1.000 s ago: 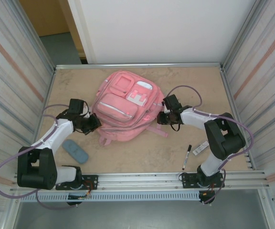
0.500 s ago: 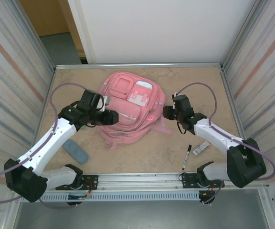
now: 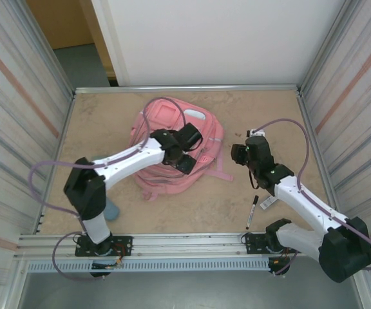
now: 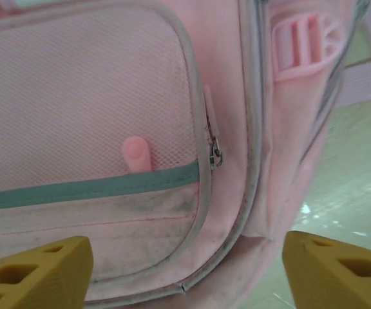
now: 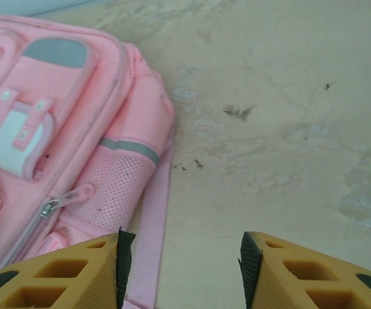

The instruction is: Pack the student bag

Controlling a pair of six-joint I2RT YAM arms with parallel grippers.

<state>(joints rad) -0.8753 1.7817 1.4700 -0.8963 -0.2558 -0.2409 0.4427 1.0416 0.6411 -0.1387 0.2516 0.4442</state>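
Beige mottled table top (image 3: 269, 116), dark-specked beside the bag, enclosed by ribbed metal side walls (image 3: 18, 96) and a white rear panel (image 3: 211, 38). The student bag (image 3: 166, 116) lies flat, left of centre. Left gripper (image 4: 185, 270) hangs over its front pocket, jaws wide, empty. Right gripper (image 5: 182, 273) is over bare table just right of the bag, jaws parted, empty. A marker (image 3: 252, 212) lies near the right arm.
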